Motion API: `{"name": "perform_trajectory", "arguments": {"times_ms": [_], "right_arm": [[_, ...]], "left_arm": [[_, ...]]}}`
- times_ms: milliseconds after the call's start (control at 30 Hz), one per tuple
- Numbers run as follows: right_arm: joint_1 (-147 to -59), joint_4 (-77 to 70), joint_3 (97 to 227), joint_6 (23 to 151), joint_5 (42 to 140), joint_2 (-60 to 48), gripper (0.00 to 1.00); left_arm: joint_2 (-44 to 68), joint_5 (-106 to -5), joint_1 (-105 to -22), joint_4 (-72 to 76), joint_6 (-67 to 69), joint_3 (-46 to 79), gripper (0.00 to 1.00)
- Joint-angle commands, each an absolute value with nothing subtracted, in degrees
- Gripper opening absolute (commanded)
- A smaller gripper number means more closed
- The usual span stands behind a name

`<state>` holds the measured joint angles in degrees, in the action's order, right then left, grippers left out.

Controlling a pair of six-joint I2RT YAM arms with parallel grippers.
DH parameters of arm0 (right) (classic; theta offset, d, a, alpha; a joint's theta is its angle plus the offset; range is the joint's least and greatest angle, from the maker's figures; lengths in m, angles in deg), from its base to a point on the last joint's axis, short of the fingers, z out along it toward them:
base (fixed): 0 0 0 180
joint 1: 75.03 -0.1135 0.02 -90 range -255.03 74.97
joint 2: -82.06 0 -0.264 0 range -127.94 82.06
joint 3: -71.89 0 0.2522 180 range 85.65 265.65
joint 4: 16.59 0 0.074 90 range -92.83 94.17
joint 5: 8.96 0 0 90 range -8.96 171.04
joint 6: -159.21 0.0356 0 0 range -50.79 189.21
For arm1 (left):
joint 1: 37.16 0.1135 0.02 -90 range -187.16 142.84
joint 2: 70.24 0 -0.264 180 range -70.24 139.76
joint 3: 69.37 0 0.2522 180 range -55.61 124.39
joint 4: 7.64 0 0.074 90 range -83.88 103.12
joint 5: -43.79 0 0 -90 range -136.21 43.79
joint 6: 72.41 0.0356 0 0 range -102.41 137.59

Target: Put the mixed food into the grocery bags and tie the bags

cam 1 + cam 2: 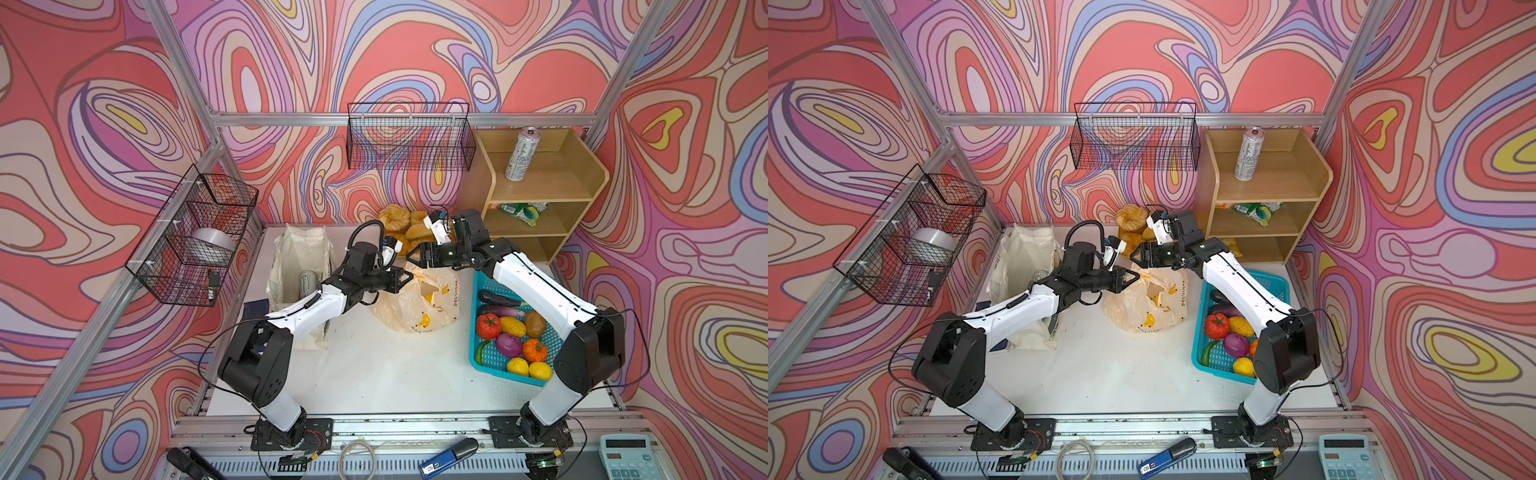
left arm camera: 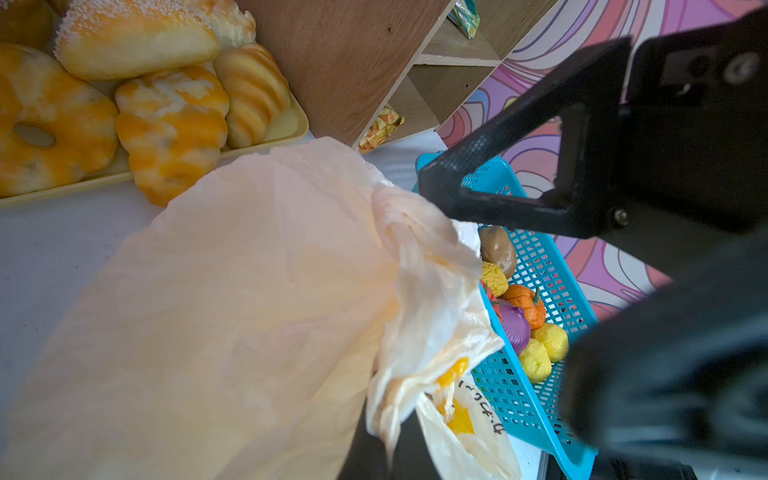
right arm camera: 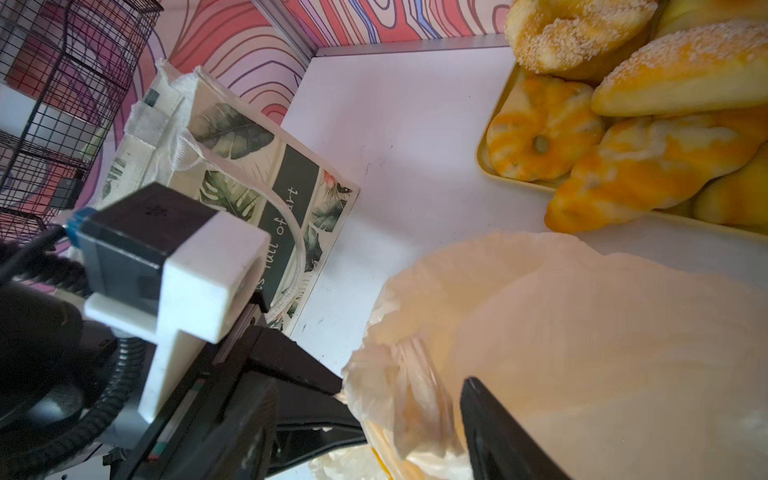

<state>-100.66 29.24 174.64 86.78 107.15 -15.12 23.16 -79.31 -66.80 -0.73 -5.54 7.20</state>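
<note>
The cream plastic bag (image 1: 415,305) with banana prints sits mid-table, in both top views. My left gripper (image 1: 409,276) is shut on its bunched rim, and the bag (image 2: 249,311) hides the jaws in the left wrist view. My right gripper (image 1: 420,258) hangs open over the bag's far side, with a twist of plastic beside one finger (image 3: 498,432). The cloth tote (image 1: 299,257) stands left with a can (image 1: 305,282) inside. A second can (image 1: 521,153) and a snack packet (image 1: 523,212) sit on the shelf. Lemons (image 1: 528,369) and a dark eggplant (image 1: 496,298) lie in the basket.
The teal basket (image 1: 507,376) of toy vegetables lies under my right forearm. A tray of bread rolls (image 1: 405,226) sits at the back behind both grippers. The wooden shelf unit (image 1: 548,187) stands back right. Wire baskets (image 1: 195,237) hang on the left and rear walls.
</note>
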Motion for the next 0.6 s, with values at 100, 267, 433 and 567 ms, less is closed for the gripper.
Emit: {"name": "perform_trajectory", "arguments": {"times_ms": [100, 267, 433, 567], "right_arm": [[-100.83, 29.96, 178.35, 85.89, 107.94, -18.5, 0.69], [-100.78, 30.13, 179.66, 85.79, 109.4, -19.1, 0.54], [-100.53, 30.34, 179.03, 85.22, 110.13, -19.1, 0.09], [-99.8, 29.65, 177.89, 85.29, 110.3, -17.78, 0.0]], "left_arm": [[21.96, -79.38, -67.07, 0.4, -4.03, 8.33, 0.0], [21.98, -79.34, -67.06, 0.39, -4.03, 8.29, 0.0], [22.22, -79.25, -67.04, 0.33, -4.2, 8.47, 0.0], [22.57, -78.78, -67.04, 0.76, -4.81, 8.71, 0.0]]}}
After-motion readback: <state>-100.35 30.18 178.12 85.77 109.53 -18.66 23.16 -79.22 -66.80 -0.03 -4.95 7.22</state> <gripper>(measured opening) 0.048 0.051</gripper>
